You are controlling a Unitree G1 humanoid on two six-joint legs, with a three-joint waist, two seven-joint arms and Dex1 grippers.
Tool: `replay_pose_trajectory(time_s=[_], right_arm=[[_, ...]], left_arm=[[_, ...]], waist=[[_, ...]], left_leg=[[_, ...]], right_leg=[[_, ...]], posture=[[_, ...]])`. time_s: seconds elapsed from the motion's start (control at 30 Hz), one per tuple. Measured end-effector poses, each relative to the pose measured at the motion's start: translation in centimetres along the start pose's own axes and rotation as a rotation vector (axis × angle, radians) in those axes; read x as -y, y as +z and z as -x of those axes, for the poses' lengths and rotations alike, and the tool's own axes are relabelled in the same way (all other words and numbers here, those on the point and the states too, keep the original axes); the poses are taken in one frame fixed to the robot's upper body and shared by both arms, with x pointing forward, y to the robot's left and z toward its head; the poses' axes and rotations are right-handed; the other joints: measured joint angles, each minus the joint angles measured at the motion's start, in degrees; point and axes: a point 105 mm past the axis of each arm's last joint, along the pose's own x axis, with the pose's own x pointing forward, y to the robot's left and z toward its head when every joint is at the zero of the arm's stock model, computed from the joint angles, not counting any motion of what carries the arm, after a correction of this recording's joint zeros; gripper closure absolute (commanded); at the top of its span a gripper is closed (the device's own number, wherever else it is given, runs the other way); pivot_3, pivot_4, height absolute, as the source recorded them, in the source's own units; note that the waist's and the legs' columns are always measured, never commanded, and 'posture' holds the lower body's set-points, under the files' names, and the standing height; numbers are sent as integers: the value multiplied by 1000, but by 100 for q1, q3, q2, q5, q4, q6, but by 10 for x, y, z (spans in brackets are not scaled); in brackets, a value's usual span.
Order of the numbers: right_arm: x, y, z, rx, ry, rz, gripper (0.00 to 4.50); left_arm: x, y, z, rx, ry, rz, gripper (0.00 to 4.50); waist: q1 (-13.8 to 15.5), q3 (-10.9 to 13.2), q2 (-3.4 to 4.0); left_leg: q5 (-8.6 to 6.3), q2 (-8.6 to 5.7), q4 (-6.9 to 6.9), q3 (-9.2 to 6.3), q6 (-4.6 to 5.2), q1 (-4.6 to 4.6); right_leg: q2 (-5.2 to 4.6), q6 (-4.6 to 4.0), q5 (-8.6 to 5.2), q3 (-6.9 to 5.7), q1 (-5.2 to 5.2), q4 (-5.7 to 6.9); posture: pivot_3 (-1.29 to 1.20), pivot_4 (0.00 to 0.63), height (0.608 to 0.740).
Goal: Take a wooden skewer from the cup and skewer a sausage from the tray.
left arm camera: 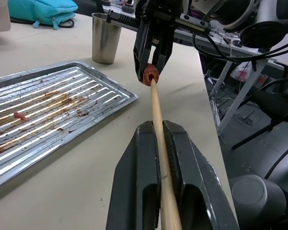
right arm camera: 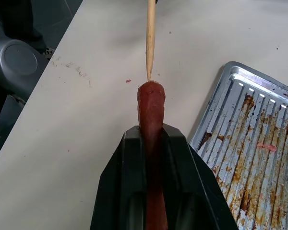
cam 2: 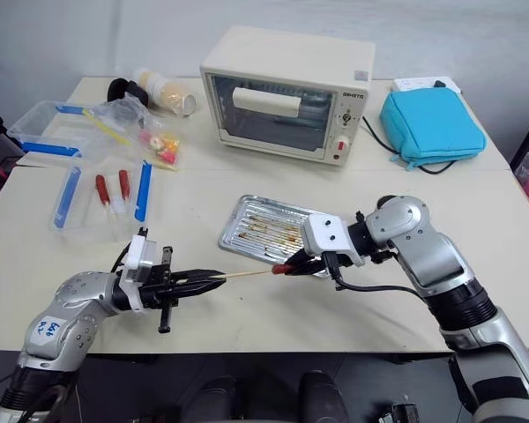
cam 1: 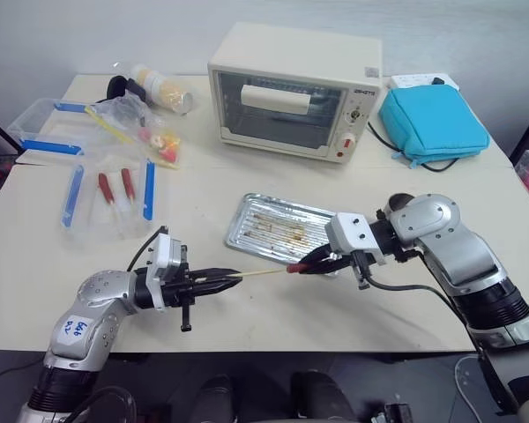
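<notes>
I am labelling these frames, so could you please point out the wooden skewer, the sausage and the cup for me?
wooden skewer (left arm camera: 156, 108): left wrist view, on the middle of its bare shaft.
sausage (right arm camera: 151, 103): right wrist view, on its exposed front end.
cup (left arm camera: 105, 38): left wrist view, on its metal side wall.

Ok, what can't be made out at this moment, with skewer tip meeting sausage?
- How deep the wooden skewer tip sits in the sausage: the right wrist view shows only contact at its end.
- The cup: hidden behind the right gripper in the head views.
- The skewer's rear end: hidden inside the left gripper.
</notes>
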Motion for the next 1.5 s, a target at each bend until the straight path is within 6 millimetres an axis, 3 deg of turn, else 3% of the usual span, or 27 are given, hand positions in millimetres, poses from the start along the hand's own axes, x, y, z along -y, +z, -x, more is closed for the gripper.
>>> replay_pose_trajectory(time_s=[0.63,1.1,1.5], right_arm=[[4,8,-12,-52,28,36,4185],[15,5,-7,-99,-27,0,4185],[15,2,-4,-111,-27,-30,4185]], left_arm=[[-8,-4,-22,-19,-47,-13,4500],[-20,0,-45,1,-24,-10,4500],[-22,1,-53,-15,-39,0,4500]], waist=[[1,0,0],[11,0,0],[10,0,0]], left_leg=[[0,-1,5,1,0,0],[-1,-1,37,0,2,-4],[0,1,40,0,2,-4]], right_leg=[[3,0,0,-4,0,5],[3,1,0,-5,1,29],[5,1,0,-5,0,33]], posture=[[0,150,740],[0,150,740],[0,150,740]])
